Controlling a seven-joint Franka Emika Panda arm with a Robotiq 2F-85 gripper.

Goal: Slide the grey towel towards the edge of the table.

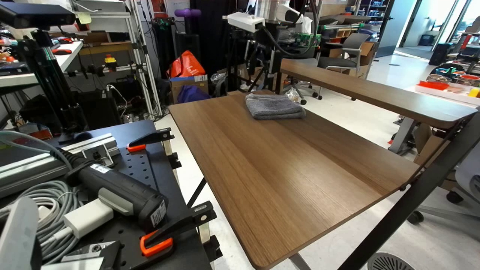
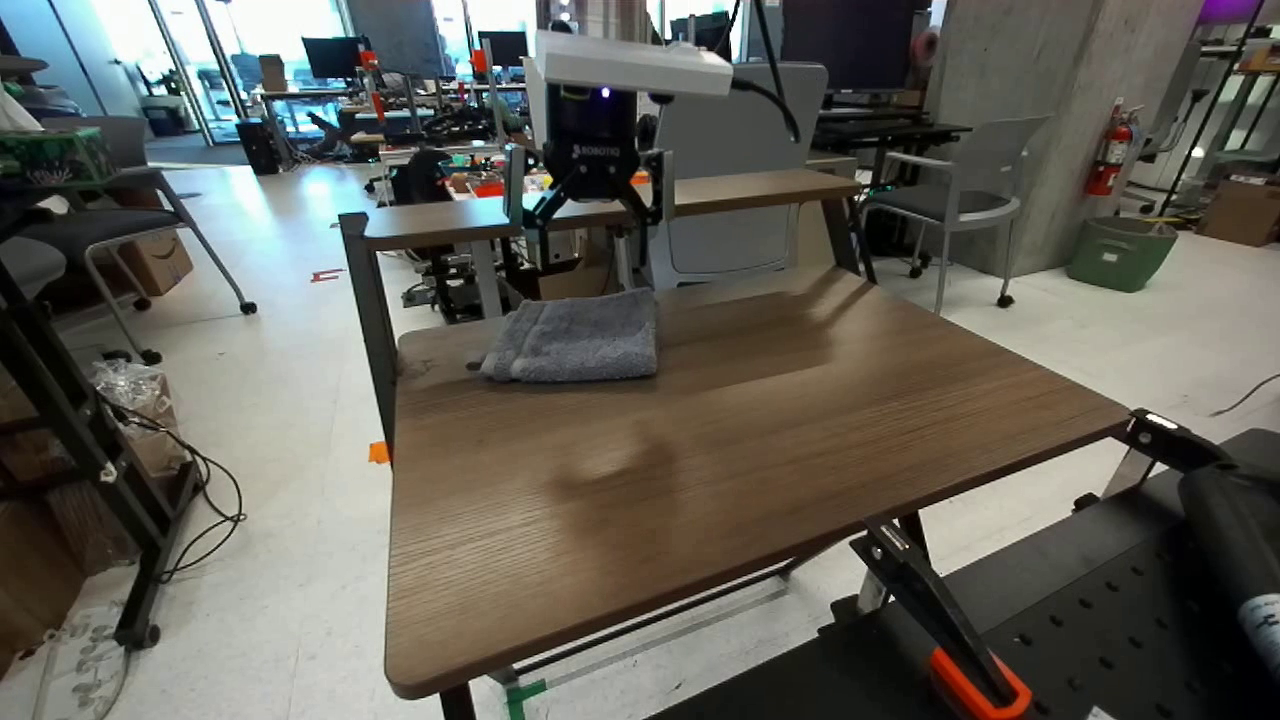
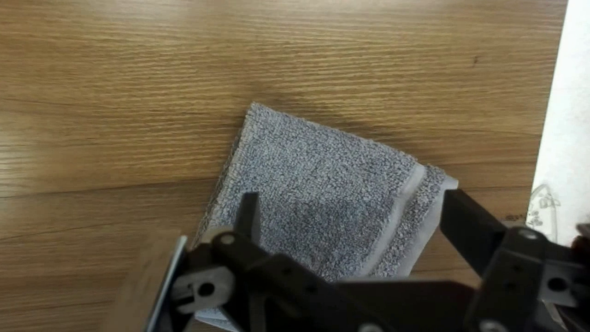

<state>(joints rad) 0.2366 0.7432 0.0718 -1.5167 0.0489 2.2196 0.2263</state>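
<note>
The grey towel [image 1: 275, 107] is folded and lies flat on the brown wood-grain table [image 1: 285, 165], near its far end in that exterior view. In an exterior view the towel [image 2: 575, 340] lies near a back corner of the table [image 2: 700, 470]. My gripper [image 2: 592, 250] is open, points down and hangs above the towel with a visible gap. In the wrist view the towel [image 3: 318, 184] lies below and between the spread fingers of the gripper [image 3: 350, 196], with nothing held. Its lower part is hidden behind the gripper. A table edge [image 3: 546, 120] shows at the right.
A longer, narrow wooden table [image 1: 375, 90] [image 2: 750, 190] stands alongside. It also shows behind the gripper, with a grey chair back [image 2: 735, 160]. A black bench [image 1: 146, 168] with orange-tipped clamps [image 1: 157, 243] borders the table. A dark slanted bar [image 1: 412, 202] stands at a table end.
</note>
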